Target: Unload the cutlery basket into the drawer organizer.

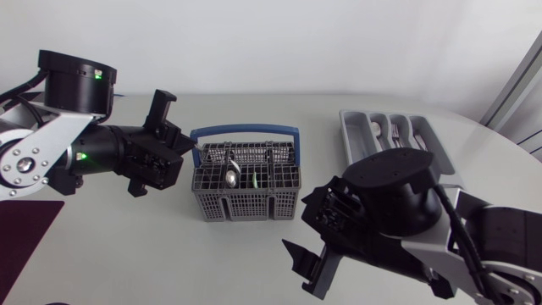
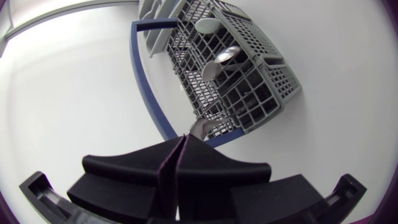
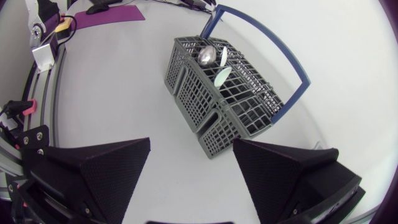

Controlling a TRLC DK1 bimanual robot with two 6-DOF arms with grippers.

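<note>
1. grey plastic cutlery basket (image 1: 246,202) with a blue hoop handle (image 1: 246,130) stands near the middle of the table, upright, its handle raised over the far side.
2. inside it a silver spoon (image 1: 230,178) stands bowl up, and just beside it is a pale green utensil (image 1: 256,179); the right wrist view shows the same pair, spoon (image 3: 207,55) and green piece (image 3: 221,76), in neighbouring compartments.
3. the grey drawer organizer (image 1: 351,135) lies well apart from the basket, toward the table's far right, with silver forks (image 1: 395,131) already in one of its slots.
4. the left gripper (image 1: 188,152) is at the basket's left end, touching or just beside the blue handle.
5. in the left wrist view its fingers (image 2: 211,171) are pressed together, and the end of a thin silver cutlery piece (image 2: 199,127) sticks out from their tips, pinched between them, right at the basket's near wall (image 2: 249,93).
6. what kind of cutlery that piece is cannot be told.
7. the right gripper (image 1: 309,269) hangs over the table nearer the front edge, right of the basket and not touching it.
8. its two fingers (image 3: 112,168) stand wide apart with nothing between them; the basket (image 3: 211,109) sits ahead of them.
9. a dark purple mat (image 1: 25,229) lies at the table's left front corner.
</note>
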